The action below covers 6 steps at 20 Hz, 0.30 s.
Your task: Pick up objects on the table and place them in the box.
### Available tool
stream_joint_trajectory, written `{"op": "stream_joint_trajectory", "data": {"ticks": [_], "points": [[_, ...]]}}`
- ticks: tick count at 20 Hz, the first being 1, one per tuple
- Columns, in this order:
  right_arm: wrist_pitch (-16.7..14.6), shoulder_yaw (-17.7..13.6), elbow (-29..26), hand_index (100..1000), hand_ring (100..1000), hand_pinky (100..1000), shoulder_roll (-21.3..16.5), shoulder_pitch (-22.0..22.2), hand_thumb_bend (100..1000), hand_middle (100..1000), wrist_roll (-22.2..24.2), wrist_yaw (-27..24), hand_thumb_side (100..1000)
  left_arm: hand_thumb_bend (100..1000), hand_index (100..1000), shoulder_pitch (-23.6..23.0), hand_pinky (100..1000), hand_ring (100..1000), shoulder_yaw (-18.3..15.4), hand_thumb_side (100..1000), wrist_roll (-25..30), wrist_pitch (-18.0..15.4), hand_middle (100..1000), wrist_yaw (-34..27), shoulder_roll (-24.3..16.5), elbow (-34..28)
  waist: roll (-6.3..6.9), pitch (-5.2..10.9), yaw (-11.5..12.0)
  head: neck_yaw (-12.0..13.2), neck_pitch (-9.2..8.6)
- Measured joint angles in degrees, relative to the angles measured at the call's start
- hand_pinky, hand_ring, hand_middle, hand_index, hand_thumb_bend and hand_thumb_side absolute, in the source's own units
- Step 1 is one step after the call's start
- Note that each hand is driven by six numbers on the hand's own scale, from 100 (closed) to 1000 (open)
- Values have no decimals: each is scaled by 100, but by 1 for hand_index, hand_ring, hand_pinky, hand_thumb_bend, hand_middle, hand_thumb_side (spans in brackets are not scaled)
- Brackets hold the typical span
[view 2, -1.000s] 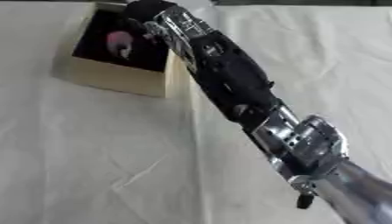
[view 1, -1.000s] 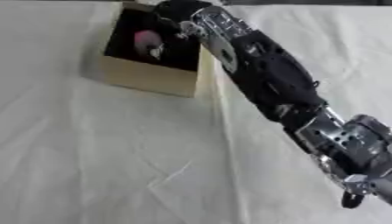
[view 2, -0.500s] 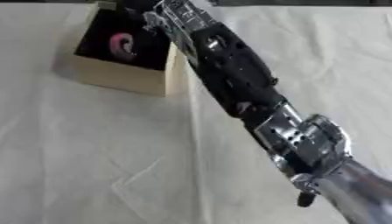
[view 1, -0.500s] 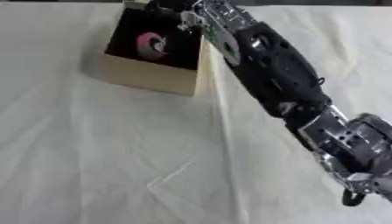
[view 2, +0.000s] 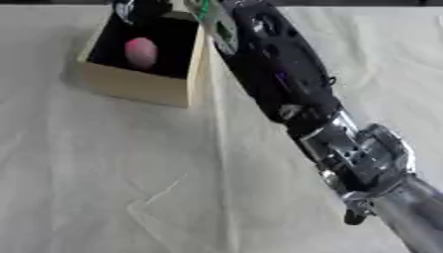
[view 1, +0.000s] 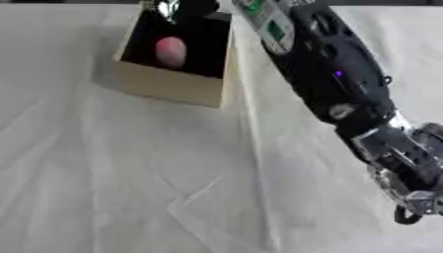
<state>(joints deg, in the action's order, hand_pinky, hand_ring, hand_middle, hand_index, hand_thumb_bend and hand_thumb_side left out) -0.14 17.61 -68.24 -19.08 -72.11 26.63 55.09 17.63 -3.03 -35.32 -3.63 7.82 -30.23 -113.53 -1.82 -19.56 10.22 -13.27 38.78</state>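
Both my head's eyes look steeply down, close, sharing my black right arm, the pale wooden box and white cloth-covered table.

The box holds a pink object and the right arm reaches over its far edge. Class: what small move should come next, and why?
Probably draw the right robot hand up and back from the box. The pink object already lies inside, apart from the hand, and the cloth-covered table shows nothing else nearby to pick.

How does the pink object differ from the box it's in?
The pink object is small and rounded; the box is larger and straight-sided. The object is pink; the box has tan walls and a dark interior. The object lies inside; the box sits on the white cloth.
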Motion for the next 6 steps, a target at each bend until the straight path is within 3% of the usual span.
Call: {"op": "stream_joint_trajectory", "data": {"ticks": [6], "points": [[112, 1, -898, 933, 772, 775, -435, 139, 100, 733, 33, -373, 577, 566, 822, -8, 658, 749, -4, 808, -17, 6, 648, 17, 0, 0, 5, 25, -66, 72, 44]]}}
